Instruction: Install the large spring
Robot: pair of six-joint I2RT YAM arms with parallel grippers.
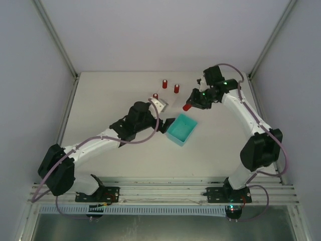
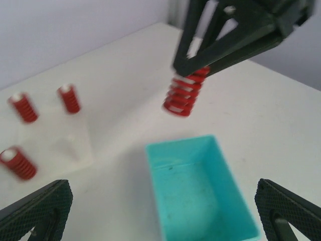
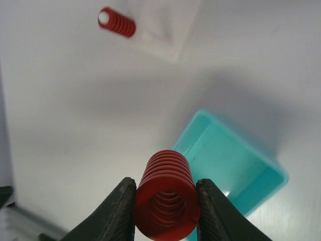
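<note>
My right gripper (image 3: 166,193) is shut on the large red spring (image 3: 166,203), gripping its coil between both fingers. In the top view it (image 1: 193,103) holds the spring (image 1: 187,107) above the table, just beyond the teal bin (image 1: 181,128). The left wrist view shows the spring (image 2: 184,94) hanging tilted from the right fingers (image 2: 200,60). A white fixture (image 1: 159,103) with a small red spring (image 1: 155,96) on it lies left of the held spring; it also shows in the right wrist view (image 3: 160,22). My left gripper (image 1: 168,124) is open and empty at the bin's left side.
Two more small red springs (image 1: 164,84) (image 1: 176,88) stand upright on the table behind the fixture. The teal bin (image 2: 200,191) looks empty and sits below and ahead of my left fingers (image 2: 37,211). Grey walls enclose the table at the back and both sides.
</note>
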